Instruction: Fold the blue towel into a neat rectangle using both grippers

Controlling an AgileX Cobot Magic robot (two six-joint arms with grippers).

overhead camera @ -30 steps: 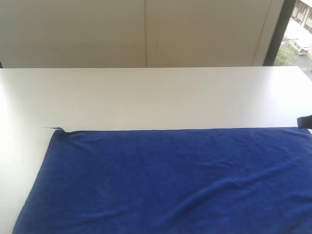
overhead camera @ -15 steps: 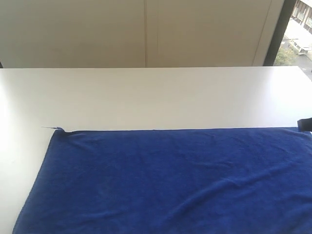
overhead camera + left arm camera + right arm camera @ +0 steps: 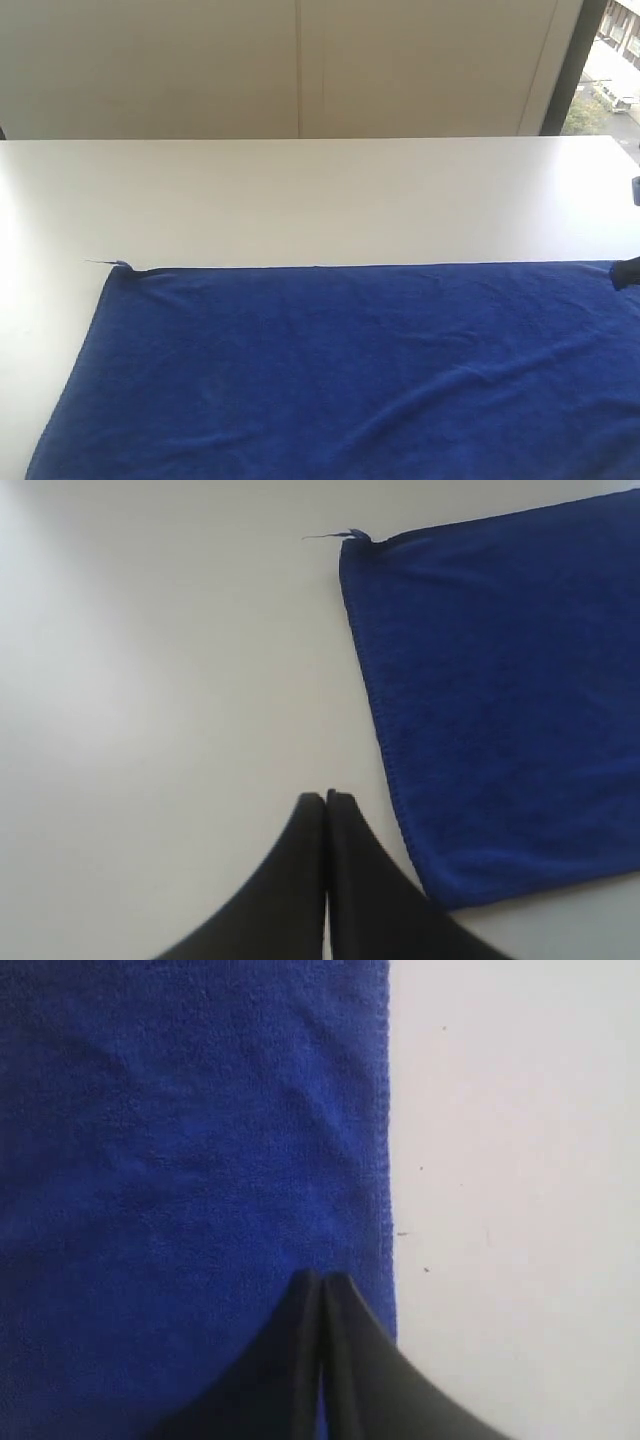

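The blue towel (image 3: 340, 370) lies flat on the table (image 3: 300, 200), unmoved. By its far right corner, the right tool (image 3: 626, 272) sits lower than before. Both tools are closed and empty: the left tool (image 3: 326, 798) beside the towel's left edge, the right above its right edge.

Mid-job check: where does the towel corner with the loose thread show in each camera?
Exterior view: the threaded corner lies left of centre, mid-height, on the white table.
Left wrist view: the corner is well beyond the left gripper, where two edges meet.
Right wrist view: not in it.
Shared landmark: the blue towel and its stitched edge.
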